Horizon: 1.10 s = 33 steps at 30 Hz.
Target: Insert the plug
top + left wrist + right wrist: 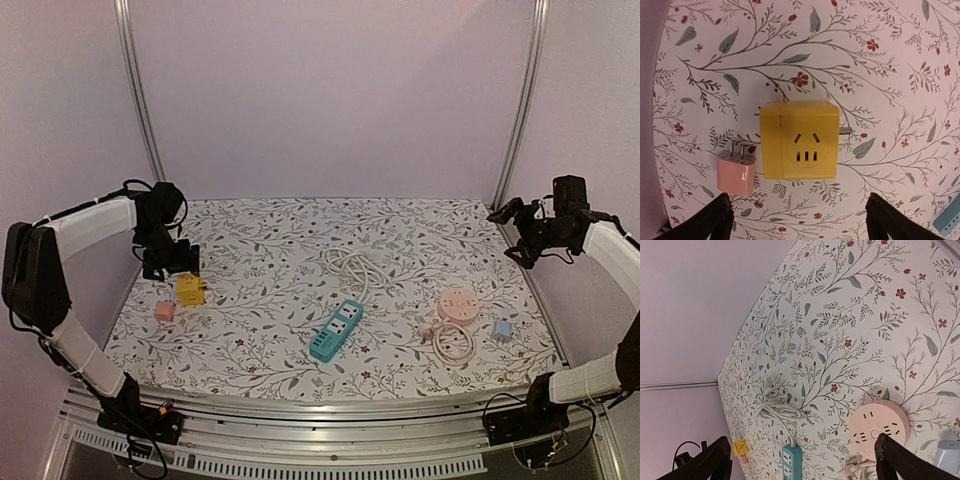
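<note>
A yellow cube socket adapter lies at the left of the floral table, its socket face up and metal prongs pointing sideways; it is near the middle of the left wrist view. A small pink plug lies just beside it, prongs visible. My left gripper hovers right above the adapter, open and empty, its fingers wide apart. My right gripper is open and empty, raised at the far right edge. A teal power strip lies mid-table.
The strip's white cord is bundled behind it. A round pink socket with a coiled pink cord and a light blue plug lie at the right. The right wrist view shows the round socket and strip.
</note>
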Each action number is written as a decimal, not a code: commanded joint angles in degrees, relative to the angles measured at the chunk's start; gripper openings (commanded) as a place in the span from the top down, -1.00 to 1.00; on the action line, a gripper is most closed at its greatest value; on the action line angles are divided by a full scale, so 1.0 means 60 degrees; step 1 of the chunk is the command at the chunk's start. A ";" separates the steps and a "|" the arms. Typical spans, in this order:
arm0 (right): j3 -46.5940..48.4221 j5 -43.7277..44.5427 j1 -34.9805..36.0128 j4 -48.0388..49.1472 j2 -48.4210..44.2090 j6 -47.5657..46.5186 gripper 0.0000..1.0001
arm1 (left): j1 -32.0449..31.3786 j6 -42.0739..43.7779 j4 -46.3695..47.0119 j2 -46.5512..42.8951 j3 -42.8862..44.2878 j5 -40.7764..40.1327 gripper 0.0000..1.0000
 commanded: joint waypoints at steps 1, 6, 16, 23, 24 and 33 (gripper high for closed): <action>0.0484 -0.0143 -0.0014 -0.0512 0.0344 -0.0632 -0.98 | 0.0154 0.0141 0.0435 0.0580 -0.0368 0.0410 -0.84; 0.0242 0.0131 -0.0015 -0.0781 0.0121 -0.0813 -0.98 | 0.0220 0.0411 0.0467 0.1252 -0.0167 0.0650 -0.79; 0.0315 0.0027 -0.0023 -0.0753 0.0046 -0.0550 -0.97 | 0.0515 0.0702 0.0376 0.1896 0.0333 0.0354 -0.59; 0.0482 -0.0071 -0.0021 -0.0706 0.0158 -0.0496 -0.98 | 0.0524 0.0872 0.0399 0.2407 0.0455 0.0653 -0.23; 0.0497 -0.0100 -0.0013 -0.0696 0.0180 -0.0452 -0.98 | 0.0531 0.0885 0.0423 0.2403 0.0445 0.0723 -0.13; 0.0052 -0.0292 0.0019 -0.0340 -0.0289 -0.0149 -0.98 | 0.0515 0.1182 0.0535 0.2126 0.0474 0.1324 0.64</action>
